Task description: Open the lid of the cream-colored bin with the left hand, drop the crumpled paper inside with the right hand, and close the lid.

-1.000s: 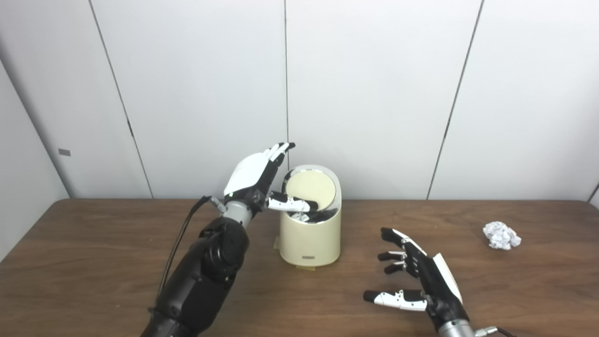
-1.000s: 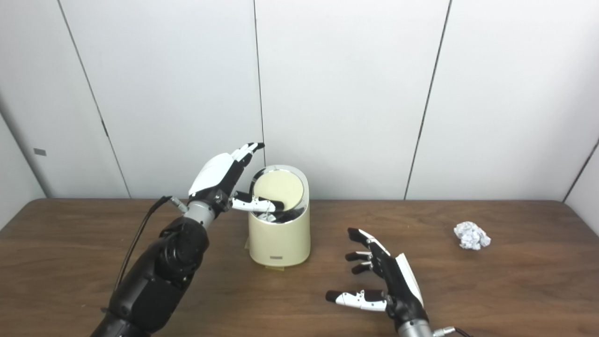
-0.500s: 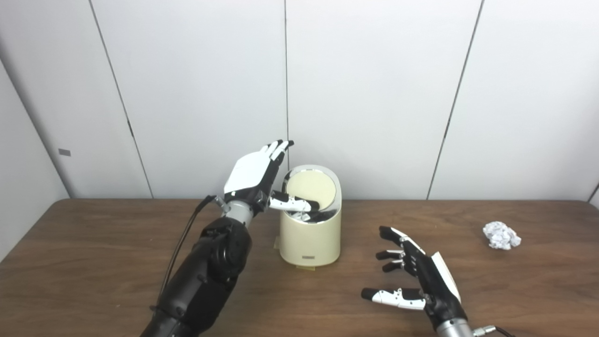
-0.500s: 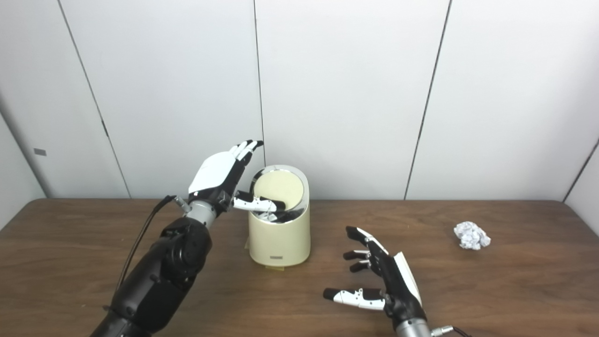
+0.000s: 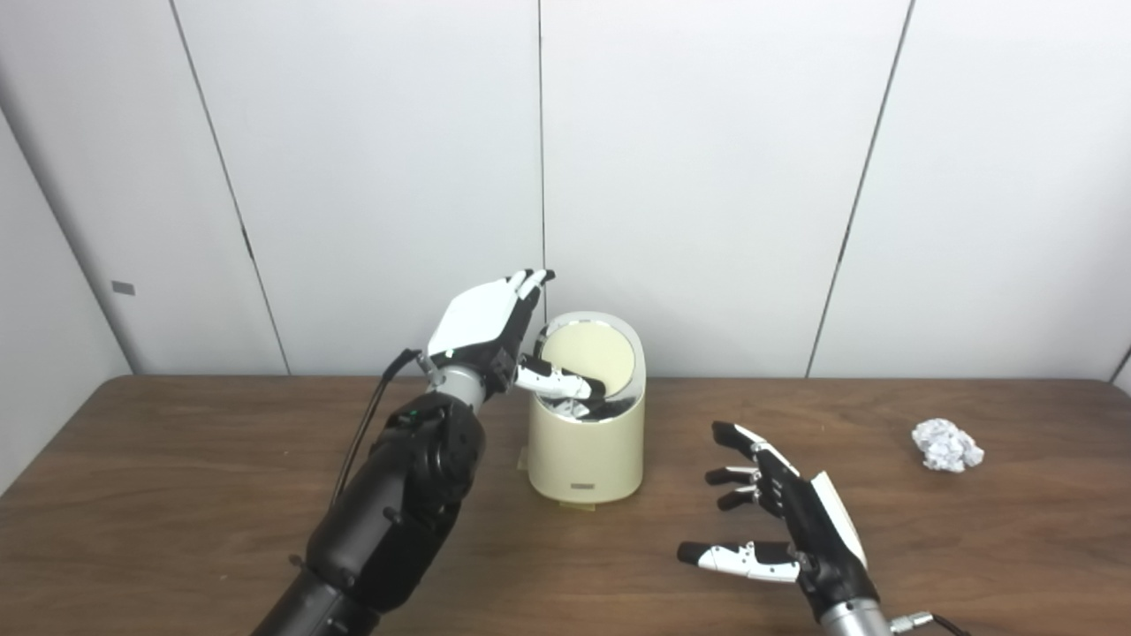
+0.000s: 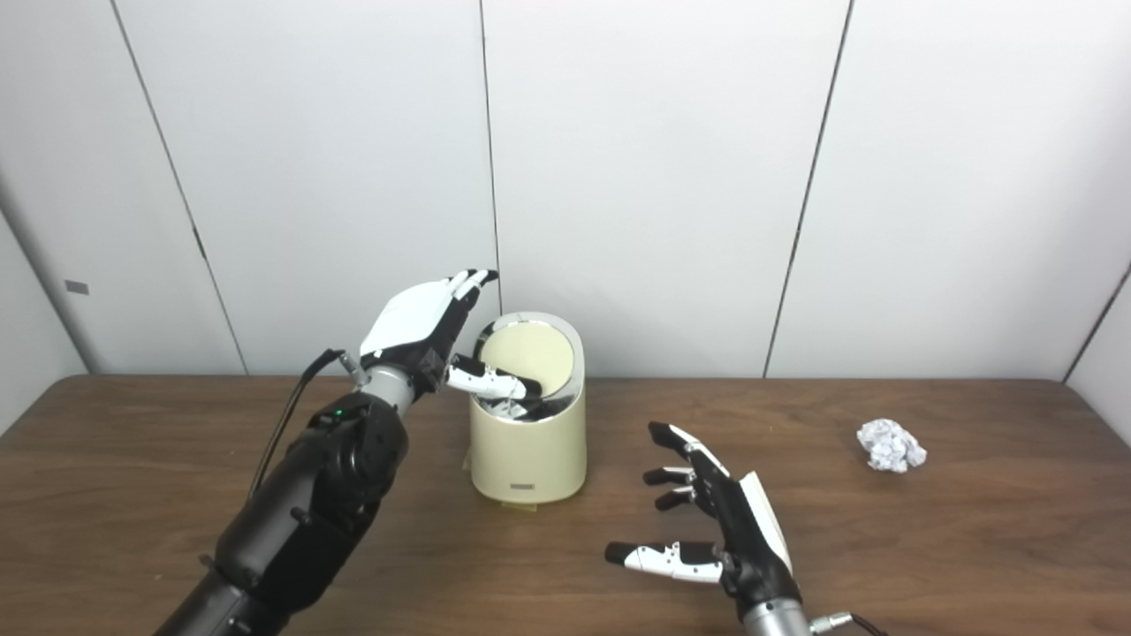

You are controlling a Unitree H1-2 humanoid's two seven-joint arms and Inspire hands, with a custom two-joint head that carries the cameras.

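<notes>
Meanwhile: lid tipped back, paper lying off to the right

Currently the cream-colored cylindrical plastic bin (image 5: 585, 449) is standing on the brown wood-grain table (image 5: 177, 495), near the white panelled wall (image 5: 707, 177). Its round cream lid (image 5: 589, 355) is tilting up and back inside a shiny rim, showing a dark opening at the front. The left hand (image 5: 491, 333) is hovering at the bin's upper left edge, its fingers (image 5: 528, 283) stretching diagonally up to the right and held together, its thumb (image 5: 559, 382) reaching across the opening in front of the lid. The right hand (image 6: 717, 524) is hanging just above the table to the right of the bin, spread wide and holding nothing. The white crumpled paper ball (image 6: 890, 444) is lying on the table well to the right, apart from both hands.
</notes>
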